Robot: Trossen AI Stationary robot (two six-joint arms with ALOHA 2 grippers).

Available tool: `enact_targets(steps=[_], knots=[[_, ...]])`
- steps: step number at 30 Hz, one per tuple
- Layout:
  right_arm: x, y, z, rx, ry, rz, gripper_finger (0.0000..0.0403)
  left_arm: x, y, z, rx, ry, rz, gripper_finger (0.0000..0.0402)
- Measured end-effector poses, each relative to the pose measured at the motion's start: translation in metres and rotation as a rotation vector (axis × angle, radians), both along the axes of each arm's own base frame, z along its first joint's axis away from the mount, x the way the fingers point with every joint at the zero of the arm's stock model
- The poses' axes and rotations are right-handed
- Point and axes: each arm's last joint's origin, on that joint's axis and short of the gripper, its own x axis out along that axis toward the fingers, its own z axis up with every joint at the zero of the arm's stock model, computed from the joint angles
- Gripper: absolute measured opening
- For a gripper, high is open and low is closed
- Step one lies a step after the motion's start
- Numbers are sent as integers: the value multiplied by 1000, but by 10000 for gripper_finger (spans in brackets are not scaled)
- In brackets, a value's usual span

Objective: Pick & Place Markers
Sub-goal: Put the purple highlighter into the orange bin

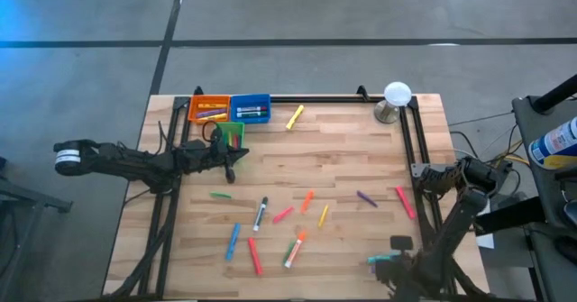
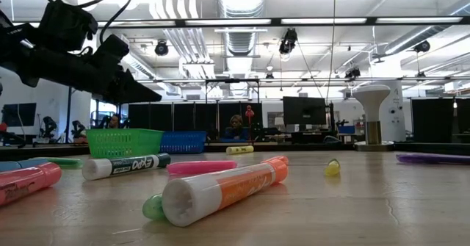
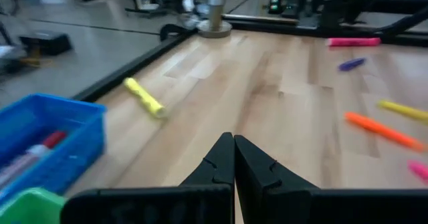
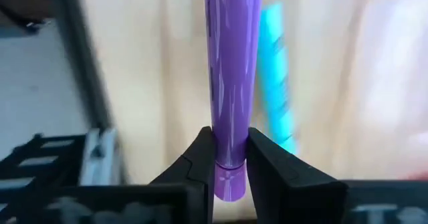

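Meanwhile, at the near right corner of the wooden table (image 1: 361, 158), the right gripper (image 4: 231, 158) is holding its two dark fingers (image 4: 198, 162) closed around a purple marker (image 4: 231, 70), the barrel standing squarely between the pads and running straight out ahead of them. A turquoise marker (image 4: 275, 83) is lying below the purple one, outside the fingers and untouched. The pick step is judged to be in hand: the squeeze looks made, and the lift is already begun.

Across the table, the left gripper (image 3: 233, 158) is hovering with its fingers pressed together and holding nothing, just beside the green bin (image 1: 231, 134), with the blue bin (image 1: 251, 109) and orange bin (image 1: 209, 109) beyond it. A yellow marker (image 3: 145, 97) is lying well ahead of those fingertips, and other markers (image 1: 260, 214) are lying scattered over the boards between the two arms.

Next, by this reading, the right arm is needing a firm hold and a carry to the left gripper at the middle of the table.
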Motion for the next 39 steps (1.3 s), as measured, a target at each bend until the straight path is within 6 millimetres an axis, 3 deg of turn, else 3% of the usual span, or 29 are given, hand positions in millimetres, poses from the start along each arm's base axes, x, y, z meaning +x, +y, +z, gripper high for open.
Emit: enact_targets(steps=[5,14,19,23,30,39], knots=[[47,-43,-10,-171,-41,156,56,2,-3,2,-130,-51,-101,2],[147,-147,-9,-703,-183,425,58,7,-6,10,-373,-112,-183,2],[192,-183,-12,-844,-227,573,59,12,-9,11,-459,-68,-198,20],[216,-194,-21,-897,-213,674,59,19,-15,16,-511,-11,-233,65],[244,-190,-34,-1002,-102,821,59,38,-29,37,-618,18,-271,140],[272,-185,-25,-1093,-91,851,59,68,-49,54,-629,158,-270,154]])
